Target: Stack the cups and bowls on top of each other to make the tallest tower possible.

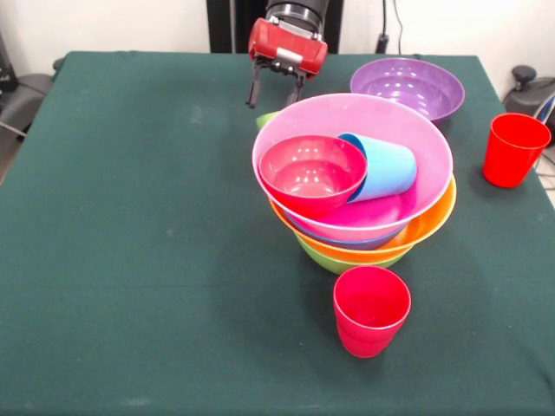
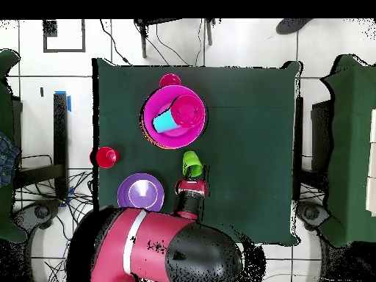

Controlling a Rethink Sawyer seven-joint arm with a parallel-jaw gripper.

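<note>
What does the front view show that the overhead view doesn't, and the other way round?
Only the front view shows the tower's stacked rims under the pink bowl: blue, orange, lime green. Only the overhead view shows the whole lime green cup lying on the table by the gripper; from the front just its edge peeks out. Both show the small red bowl and sky blue cup inside the pink bowl, the purple bowl and two red cups.

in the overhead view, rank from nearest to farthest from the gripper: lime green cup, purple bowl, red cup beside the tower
Measured from the gripper:
1. lime green cup, lying right at the gripper, on the side away from the robot's base.
2. purple bowl, off to the picture's left of the gripper.
3. red cup, beyond the tower, near the table's far edge.
</note>
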